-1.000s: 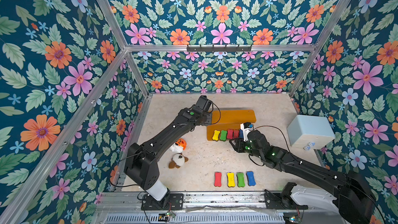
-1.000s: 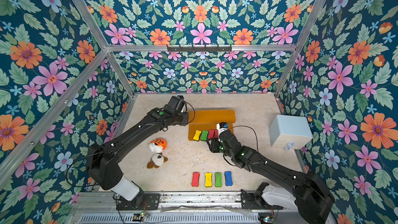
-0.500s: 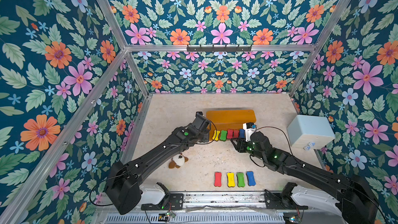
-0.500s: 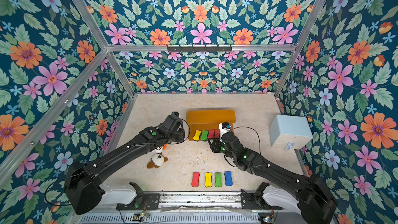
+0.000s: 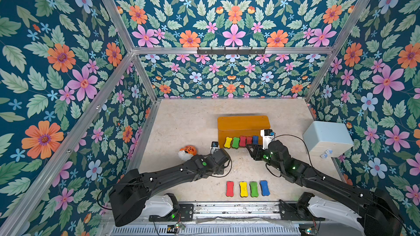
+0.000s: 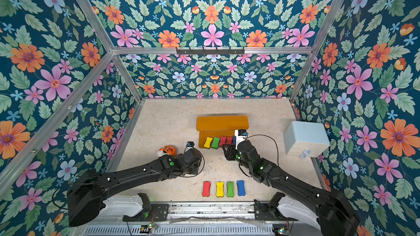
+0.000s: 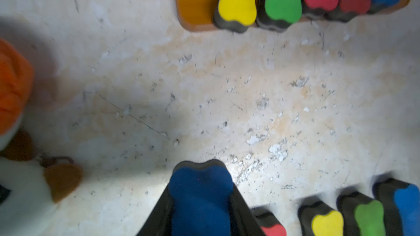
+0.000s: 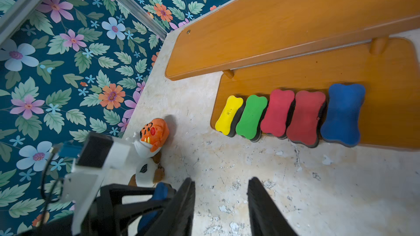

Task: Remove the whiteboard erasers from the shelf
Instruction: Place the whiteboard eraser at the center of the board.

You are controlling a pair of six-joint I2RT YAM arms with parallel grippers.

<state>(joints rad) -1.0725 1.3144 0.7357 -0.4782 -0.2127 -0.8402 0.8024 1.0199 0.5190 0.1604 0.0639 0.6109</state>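
The orange-brown shelf (image 5: 243, 122) stands mid-table. Along the front of its lower board lie several whiteboard erasers (image 8: 277, 114): yellow (image 5: 228, 142), green, two red and one blue (image 5: 255, 139). Another row of erasers (image 5: 247, 188), red, yellow, green and blue, lies on the table near the front edge. My left gripper (image 7: 201, 178) is shut on a blue eraser (image 7: 201, 203), hanging over the table between the shelf and that row. My right gripper (image 8: 221, 181) is open and holds nothing, just in front of the lower board's right end.
An orange plush toy (image 5: 188, 150) and a white-and-brown one (image 8: 147, 173) lie left of the left wrist. A pale blue box (image 5: 327, 138) stands against the right wall. Flowered walls enclose the table on three sides.
My left arm has drawn back from the left end of the shelf's upper board toward the front, carrying the blue eraser. The right arm has shifted a little to the right.
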